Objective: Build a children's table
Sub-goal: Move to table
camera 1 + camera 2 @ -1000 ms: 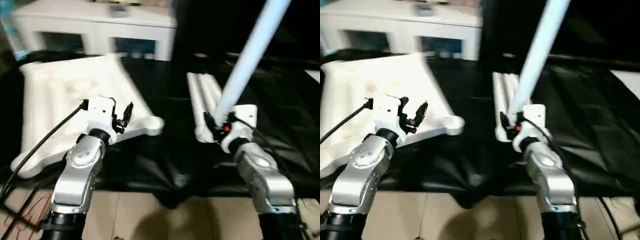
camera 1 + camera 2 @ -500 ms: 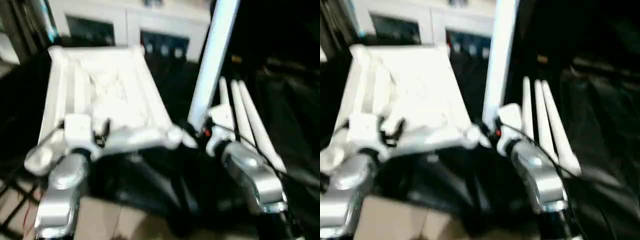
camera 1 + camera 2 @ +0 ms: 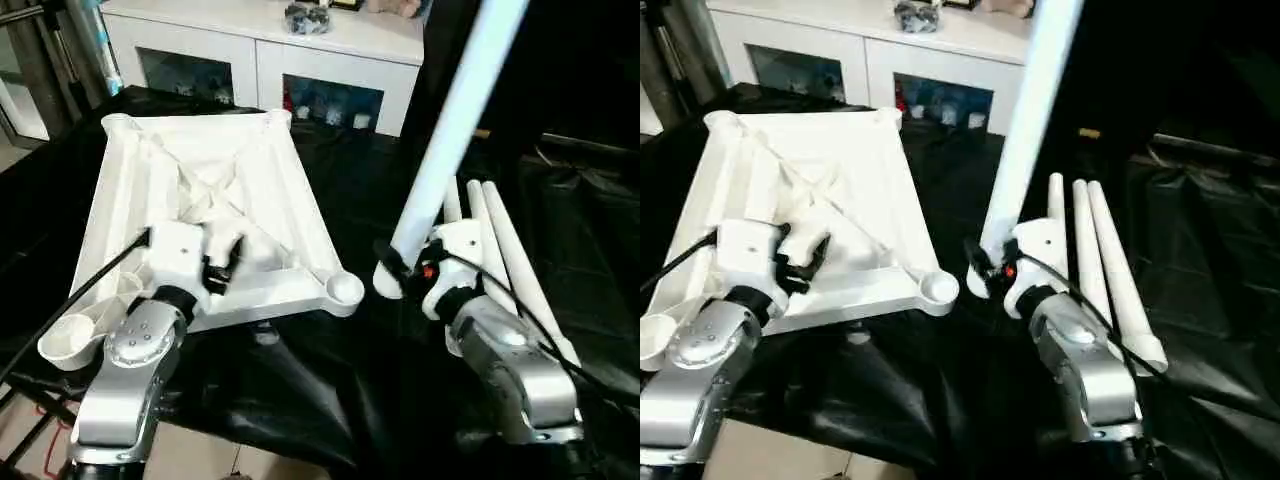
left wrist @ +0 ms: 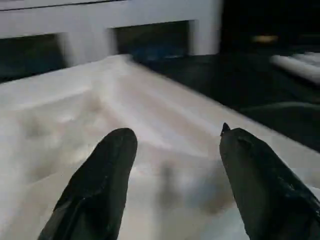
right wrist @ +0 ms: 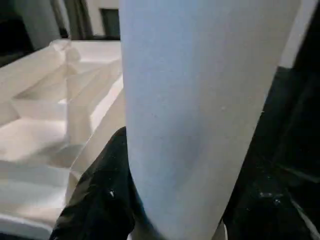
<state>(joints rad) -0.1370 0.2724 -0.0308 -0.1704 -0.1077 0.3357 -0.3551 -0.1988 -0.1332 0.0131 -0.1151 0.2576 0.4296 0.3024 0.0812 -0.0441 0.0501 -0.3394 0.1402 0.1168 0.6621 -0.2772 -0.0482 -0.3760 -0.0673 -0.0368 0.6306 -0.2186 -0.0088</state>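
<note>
The white tabletop (image 3: 200, 190) lies upside down on black cloth, ribbed underside up, with round sockets at its corners. My left gripper (image 3: 225, 262) hovers open over its near part; in the left wrist view the two black fingers (image 4: 95, 185) stand apart with nothing between them. My right gripper (image 3: 393, 268) is shut on a white leg (image 3: 450, 120) that rises steeply and leans away to the right. The leg's lower end sits just right of the near right socket (image 3: 343, 288). In the right wrist view the leg (image 5: 200, 100) stands against a finger (image 5: 105, 200). Three more legs (image 3: 500, 260) lie side by side further right.
A white glass-door cabinet (image 3: 260, 40) stands behind the work. The black cloth (image 3: 330, 400) covers the surface in folds. A black cable (image 3: 70, 300) runs from my left wrist towards the near left socket (image 3: 68, 340). Dark stand poles (image 3: 35, 50) rise at the far left.
The camera has shifted. My right gripper has carried the leg leftward, so its lower end is now close beside the near right socket. The left gripper stays open over the tabletop.
</note>
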